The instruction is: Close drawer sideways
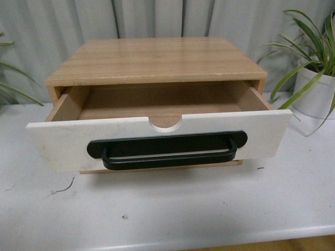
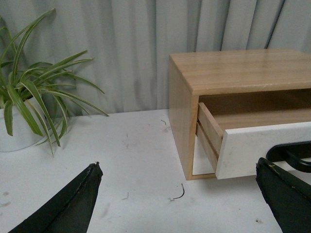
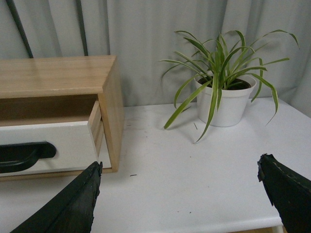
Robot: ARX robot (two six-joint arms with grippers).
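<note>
The left gripper (image 2: 178, 165) has its fingers (image 2: 73, 206) spread wide with nothing between them. Ahead of them the table (image 2: 121, 155) lies bare apart from small specks. The drawer (image 2: 257, 145) is ahead of one finger, its white front's left end and a light wood side standing out from the box (image 2: 233, 70). One end of the black handle (image 2: 294, 153) shows just beyond that fingertip, not touching it. The left plant (image 2: 29, 102) in its white pot stands well ahead of the other finger, against the curtain (image 2: 126, 48).

The right gripper (image 3: 180, 162) is also wide open and holds nothing. Ahead of one of its fingers (image 3: 286, 194) stands the right plant (image 3: 221, 87). Ahead of the other is the drawer's right end, which sticks well out of the box.

In the front view no finger shows. The drawer is pulled partly out and sits straight, its left end drawn about as far out as its right. A half-round notch is cut in its top edge above the handle, and the inside looks empty.
</note>
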